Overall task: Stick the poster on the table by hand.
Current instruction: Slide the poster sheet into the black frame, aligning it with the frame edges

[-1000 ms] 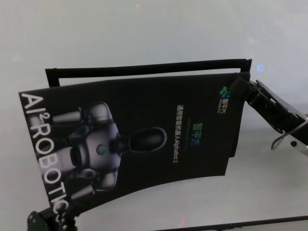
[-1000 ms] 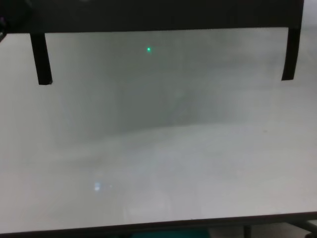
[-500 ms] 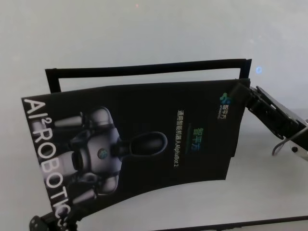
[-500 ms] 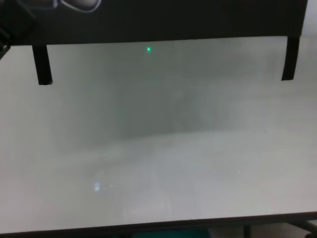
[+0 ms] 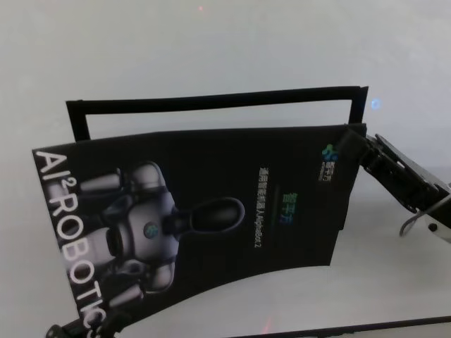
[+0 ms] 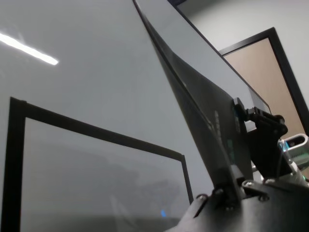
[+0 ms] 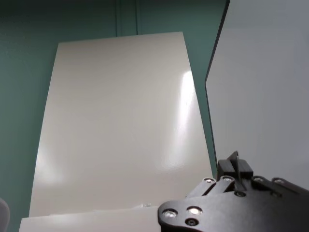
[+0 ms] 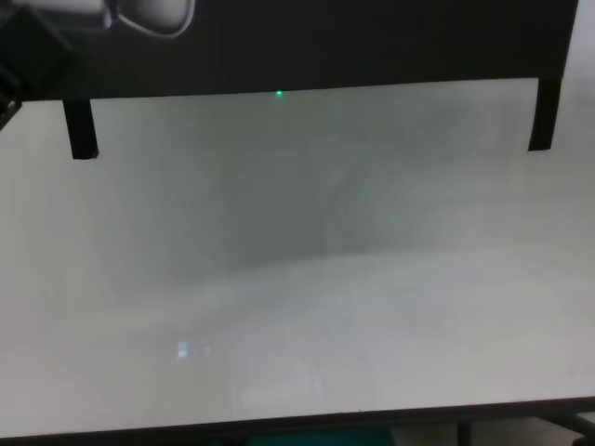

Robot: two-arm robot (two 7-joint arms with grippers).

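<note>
The poster (image 5: pixel 204 218), black with a grey robot picture and white lettering, hangs tilted above the white table (image 5: pixel 211 42). My left gripper (image 5: pixel 77 329) is shut on its near-left corner, at the bottom edge of the head view. My right gripper (image 5: pixel 349 143) is shut on its far-right corner by the small logo. In the left wrist view the poster (image 6: pixel 193 111) shows edge-on, running from the left gripper (image 6: pixel 231 191) to the right gripper (image 6: pixel 258 128). In the chest view the poster (image 8: pixel 325 42) fills the top, above the table (image 8: pixel 297 279).
A rectangular outline of narrow black strips (image 5: pixel 211 100) lies on the table, partly under the poster; two of its side strips (image 8: pixel 79 128) (image 8: pixel 542 113) show in the chest view. The table's dark front edge (image 8: pixel 297 429) runs along the bottom.
The poster has come down and toward me with both grippers. In the chest view its edge now covers more of the side strips.
</note>
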